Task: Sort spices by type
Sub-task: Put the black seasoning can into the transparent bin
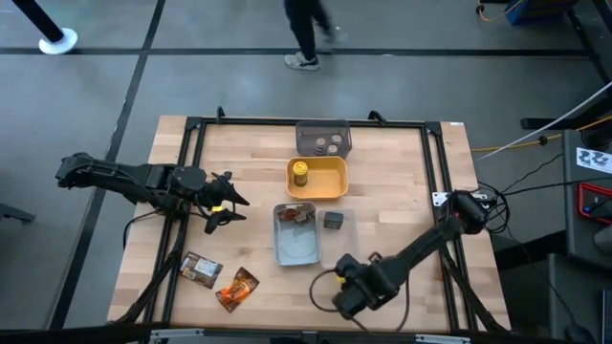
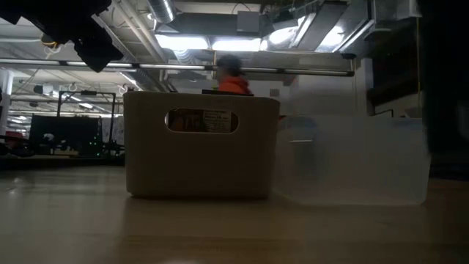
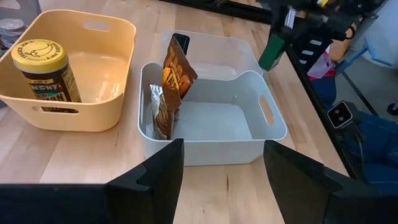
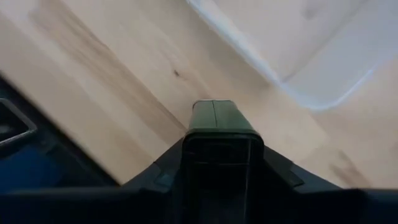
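My right gripper (image 1: 346, 294) is near the table's front edge, shut on a dark green cube box (image 4: 217, 121); it also shows in the left wrist view (image 3: 272, 53). My left gripper (image 3: 222, 180) is open and empty, left of the pale-blue tray (image 1: 296, 250). Foil packets (image 3: 171, 84) stand leaning in that tray. A second dark cube box (image 1: 333, 221) sits in the clear tray (image 1: 349, 232). A yellow-lidded jar (image 3: 45, 71) stands in the yellow tray (image 1: 330, 189). Three round brown jars (image 1: 328, 146) sit in the grey tray (image 1: 311, 129). A brown packet (image 1: 201, 270) and an orange packet (image 1: 237, 289) lie on the table at the front left. My right gripper pinches the cube box between its two fingers, on two opposite sides (image 4: 189, 146). The box's front end (image 4: 216, 112) sticks out ahead of the fingers. Whether its underside touches the table, I cannot tell.
A dark metal frame (image 1: 196, 143) runs around the table top. A person (image 1: 306, 33) walks on the floor beyond the far edge. Bare wood (image 1: 402, 191) lies to the right of the trays.
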`<state>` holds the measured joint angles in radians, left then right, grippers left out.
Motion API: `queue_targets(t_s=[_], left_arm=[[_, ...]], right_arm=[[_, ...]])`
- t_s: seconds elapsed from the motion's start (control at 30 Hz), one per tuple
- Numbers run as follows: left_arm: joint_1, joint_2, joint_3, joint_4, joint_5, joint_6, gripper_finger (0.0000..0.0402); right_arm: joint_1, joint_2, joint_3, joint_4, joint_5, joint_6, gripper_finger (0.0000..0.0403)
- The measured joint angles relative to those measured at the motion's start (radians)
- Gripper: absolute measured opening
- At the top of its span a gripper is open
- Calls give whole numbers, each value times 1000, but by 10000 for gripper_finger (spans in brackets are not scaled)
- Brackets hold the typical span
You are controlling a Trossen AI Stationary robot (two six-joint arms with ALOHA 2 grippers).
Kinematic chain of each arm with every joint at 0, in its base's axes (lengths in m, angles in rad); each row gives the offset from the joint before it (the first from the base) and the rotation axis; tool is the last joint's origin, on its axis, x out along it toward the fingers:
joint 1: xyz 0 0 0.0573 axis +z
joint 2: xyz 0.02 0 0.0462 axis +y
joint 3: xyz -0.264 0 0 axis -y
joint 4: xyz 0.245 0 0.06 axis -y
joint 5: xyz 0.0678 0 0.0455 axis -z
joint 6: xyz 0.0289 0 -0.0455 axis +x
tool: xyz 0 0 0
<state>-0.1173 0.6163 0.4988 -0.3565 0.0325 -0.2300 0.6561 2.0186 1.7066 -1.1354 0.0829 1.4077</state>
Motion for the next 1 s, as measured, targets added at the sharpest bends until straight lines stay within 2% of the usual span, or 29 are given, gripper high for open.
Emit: queue_targets(t_s=[0.17,0.33,0.43,0.7,0.87,1.0], left_arm=[[0,0,0,0,0,-2,205],[0,0,0,0,0,-2,205],[0,0,0,0,0,-2,205],[0,1,0,1,0,-2,205],[0,0,0,0,0,1,205],[0,0,0,-1,0,7,205]], right_arm=[[-48,0,158,-141,-19,-132,128],[-102,-1,257,-270,96,-279,128],[-144,-2,262,-297,159,-383,130],[-261,29,261,-253,187,-676,130],[-303,47,258,-245,188,-775,130],[-314,58,231,-226,181,-792,130]])
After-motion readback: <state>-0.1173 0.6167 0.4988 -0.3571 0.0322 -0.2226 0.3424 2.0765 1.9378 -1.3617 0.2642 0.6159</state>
